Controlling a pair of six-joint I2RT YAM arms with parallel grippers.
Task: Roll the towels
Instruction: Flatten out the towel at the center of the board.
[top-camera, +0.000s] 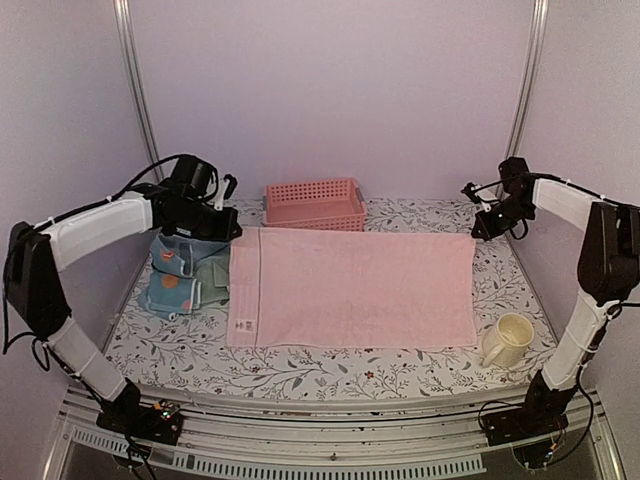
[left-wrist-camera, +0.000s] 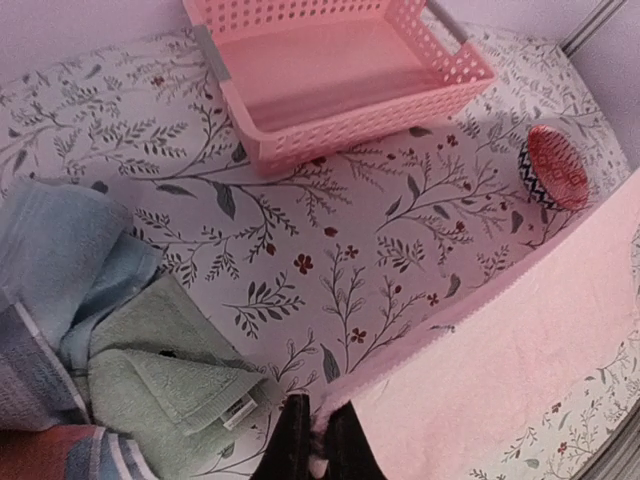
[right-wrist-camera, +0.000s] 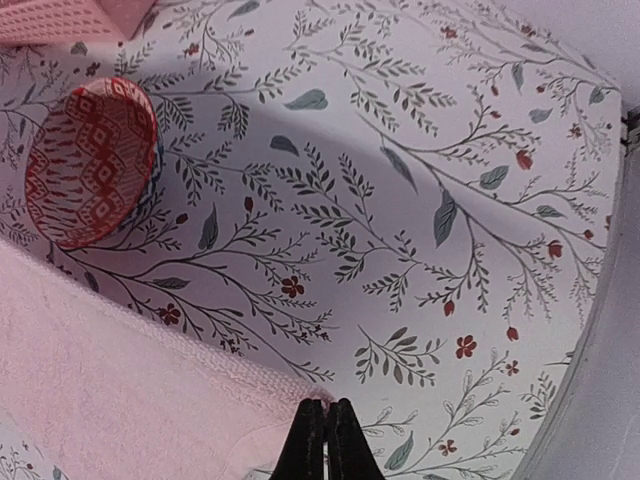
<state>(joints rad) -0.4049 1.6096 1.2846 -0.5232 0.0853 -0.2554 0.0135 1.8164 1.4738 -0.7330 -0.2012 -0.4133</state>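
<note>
A mug (top-camera: 507, 340) is seen at the near right of the table (top-camera: 330, 375). The pink towel (top-camera: 355, 290) is held up over the middle, with no roll yet begun, and the other towels (top-camera: 185, 275) are heaped just beside its left edge. The step in hand is judged to be the spreading out of the pink towel. Its far left corner is pinched in the closed left gripper (left-wrist-camera: 318, 450), and its far right corner in the closed right gripper (right-wrist-camera: 325, 440). Both arms are stretched far forward and bent inward, with the wrists held well above the table. Next, the two corners would need to be brought down evenly and let go, so that the towel lies flat on the table. Farther off, a bowl (right-wrist-camera: 90, 160) and the basket (top-camera: 314, 203) are seen.
</note>
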